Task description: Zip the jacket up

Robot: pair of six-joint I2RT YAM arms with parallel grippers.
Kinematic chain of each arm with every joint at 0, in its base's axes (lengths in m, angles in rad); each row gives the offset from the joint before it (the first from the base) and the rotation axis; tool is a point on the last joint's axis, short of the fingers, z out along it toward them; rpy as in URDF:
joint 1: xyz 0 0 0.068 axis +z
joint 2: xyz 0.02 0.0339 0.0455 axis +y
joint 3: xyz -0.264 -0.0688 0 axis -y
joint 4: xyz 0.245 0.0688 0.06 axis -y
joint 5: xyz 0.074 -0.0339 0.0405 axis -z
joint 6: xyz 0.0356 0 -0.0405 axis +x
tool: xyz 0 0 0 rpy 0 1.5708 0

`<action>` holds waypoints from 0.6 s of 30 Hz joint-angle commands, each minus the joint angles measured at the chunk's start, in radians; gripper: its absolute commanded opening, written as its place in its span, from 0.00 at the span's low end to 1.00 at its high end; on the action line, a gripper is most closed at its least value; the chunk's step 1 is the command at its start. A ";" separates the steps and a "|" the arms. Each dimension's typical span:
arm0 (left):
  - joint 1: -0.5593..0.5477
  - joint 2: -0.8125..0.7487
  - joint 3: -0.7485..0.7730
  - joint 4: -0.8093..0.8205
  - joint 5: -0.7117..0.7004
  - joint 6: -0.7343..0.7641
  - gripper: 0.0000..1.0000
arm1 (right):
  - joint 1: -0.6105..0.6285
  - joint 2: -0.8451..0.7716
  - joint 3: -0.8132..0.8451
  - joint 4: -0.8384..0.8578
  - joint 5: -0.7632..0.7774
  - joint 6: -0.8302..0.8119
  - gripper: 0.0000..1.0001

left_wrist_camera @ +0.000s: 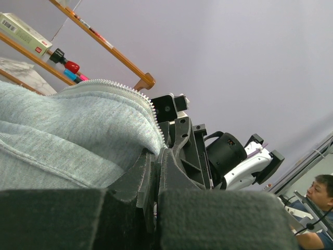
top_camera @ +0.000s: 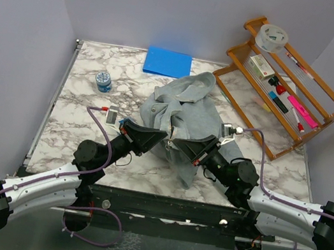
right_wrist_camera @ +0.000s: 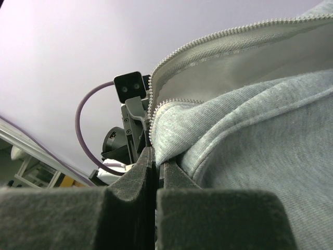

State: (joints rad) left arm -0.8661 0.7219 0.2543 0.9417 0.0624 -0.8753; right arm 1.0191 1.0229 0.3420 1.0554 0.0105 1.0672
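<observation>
Find small blue jar at left on marble table, and blue folder at far edge. Note left gripper pinched tight on jacket fabric, right beside zipper teeth. Locate jacket crumpled at table centre, hood just beside folder. Note right gripper likewise clamped on jacket zipper edge, tip almost meeting left gripper. See wooden rack at right, near jacket sleeve.
</observation>
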 commanded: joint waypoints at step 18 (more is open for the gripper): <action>-0.005 0.009 -0.003 0.091 0.062 -0.057 0.00 | -0.004 0.025 0.024 0.060 0.052 0.007 0.00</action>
State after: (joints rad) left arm -0.8661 0.7261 0.2543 0.9440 0.0719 -0.8936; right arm 1.0191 1.0370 0.3420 1.0615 0.0444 1.0775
